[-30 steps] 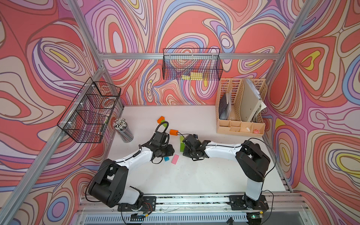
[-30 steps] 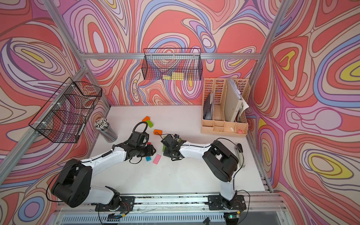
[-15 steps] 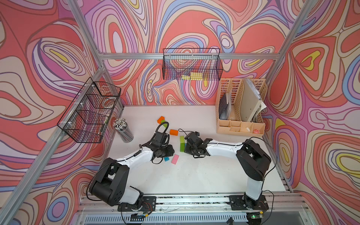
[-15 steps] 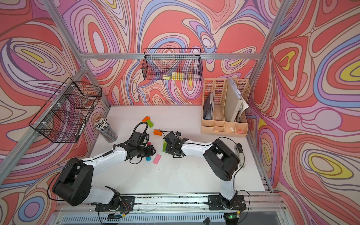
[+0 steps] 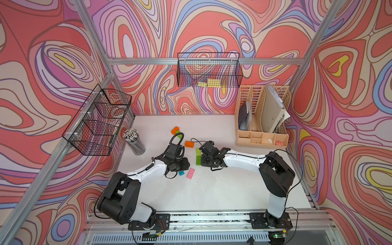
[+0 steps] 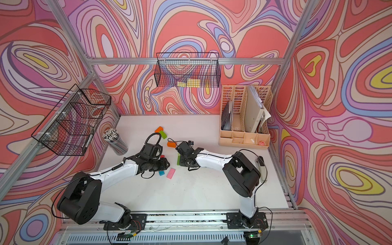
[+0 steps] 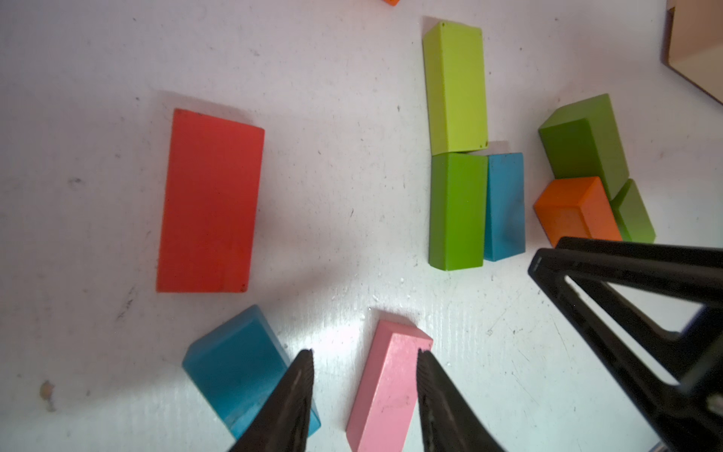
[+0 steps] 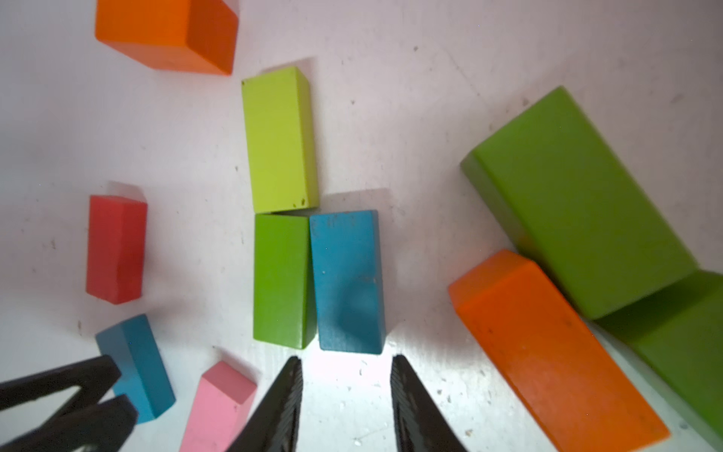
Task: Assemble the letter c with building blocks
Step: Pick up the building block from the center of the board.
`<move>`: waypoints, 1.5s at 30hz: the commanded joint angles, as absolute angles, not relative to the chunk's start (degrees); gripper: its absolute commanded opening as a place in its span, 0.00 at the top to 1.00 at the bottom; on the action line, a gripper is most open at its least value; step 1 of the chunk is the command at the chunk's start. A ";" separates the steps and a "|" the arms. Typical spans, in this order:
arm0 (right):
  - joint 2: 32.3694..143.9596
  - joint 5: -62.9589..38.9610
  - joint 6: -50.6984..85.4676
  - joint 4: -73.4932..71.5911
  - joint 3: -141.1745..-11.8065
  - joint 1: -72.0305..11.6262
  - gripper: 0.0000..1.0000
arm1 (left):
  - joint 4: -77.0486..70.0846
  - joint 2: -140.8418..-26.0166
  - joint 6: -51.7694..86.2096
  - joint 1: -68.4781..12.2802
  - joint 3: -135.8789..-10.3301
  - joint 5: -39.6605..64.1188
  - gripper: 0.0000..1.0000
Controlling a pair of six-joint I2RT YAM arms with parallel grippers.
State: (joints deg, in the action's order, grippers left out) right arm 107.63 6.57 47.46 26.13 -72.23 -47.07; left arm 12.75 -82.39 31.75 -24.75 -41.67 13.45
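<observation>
Just beyond parted right fingers (image 8: 289,391), blue block (image 8: 346,281).

Right end effector (image 8: 345,357) jaws apart; blue block (image 8: 348,281) touching green block (image 8: 282,280)

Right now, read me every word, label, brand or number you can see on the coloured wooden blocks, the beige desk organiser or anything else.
No text can be read anywhere.
The flat red block, the blue block and the other coloured blocks: plain faces.
The folders in the beige slotted desk organiser: too small to read.
The pale yellow pads in the black wire basket: no writing visible.
</observation>
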 commanded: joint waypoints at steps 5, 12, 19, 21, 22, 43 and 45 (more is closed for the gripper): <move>109.66 7.69 42.08 31.06 -75.88 -47.31 0.45 | 13.16 -82.79 31.97 -24.45 -41.40 12.34 0.54; 111.59 8.33 41.04 33.09 -77.16 -47.30 0.42 | 13.18 -83.05 31.96 -24.52 -41.41 12.39 0.54; 113.07 8.16 40.38 33.18 -78.00 -47.01 0.45 | 13.18 -83.14 31.84 -24.48 -41.46 12.54 0.54; 113.35 8.01 40.31 32.98 -78.07 -46.83 0.45 | 13.11 -83.14 31.86 -24.45 -41.46 12.57 0.54; 113.51 7.90 40.26 32.96 -78.11 -46.72 0.45 | 13.10 -83.14 31.82 -24.44 -41.51 12.53 0.54; 115.92 6.96 40.30 31.56 -78.76 -45.53 0.46 | 13.07 -83.49 31.81 -24.46 -41.48 12.55 0.54; 116.18 7.01 40.32 31.37 -78.85 -45.22 0.47 | 13.11 -83.63 31.77 -24.44 -41.53 12.57 0.54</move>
